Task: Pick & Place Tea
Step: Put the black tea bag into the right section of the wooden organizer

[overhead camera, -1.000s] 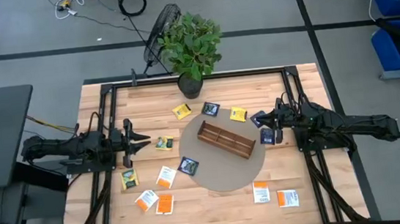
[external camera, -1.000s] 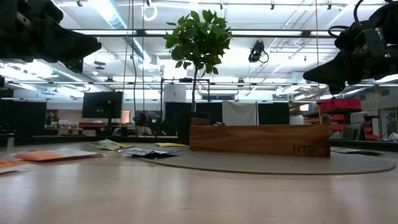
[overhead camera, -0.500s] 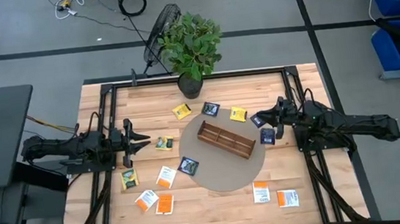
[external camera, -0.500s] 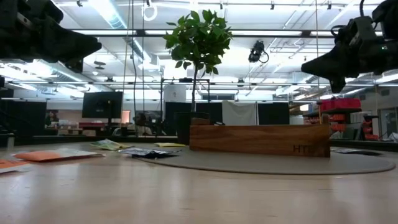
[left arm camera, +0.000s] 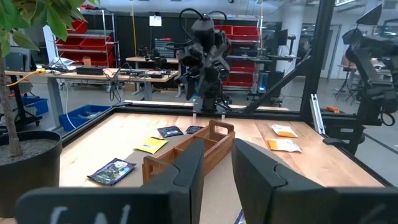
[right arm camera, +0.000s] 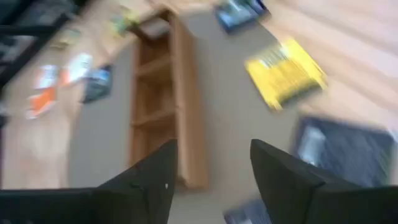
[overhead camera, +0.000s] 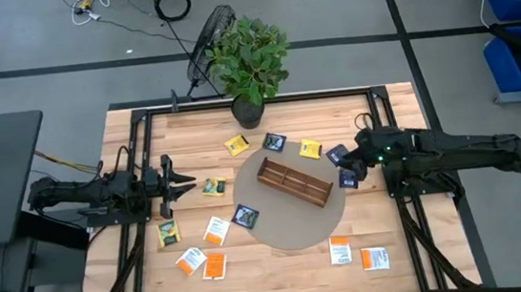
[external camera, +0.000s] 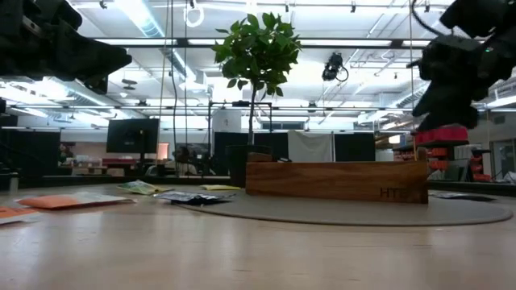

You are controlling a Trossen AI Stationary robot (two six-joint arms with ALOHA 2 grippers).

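**Right arm swings down toward the blue packets**

Since a second ago the right gripper has turned and tipped downward, fingers spread, over the two dark blue square tea packets at the right edge of the round grey mat. That reads as an approach for a first pick; nothing is held. The long brown wooden box sits empty mid-mat, with a yellow square packet near its far end. Other packets lie scattered on the pale wooden table, some close together but leaving room to descend. The left gripper waits open at the left side, as before, near a green packet
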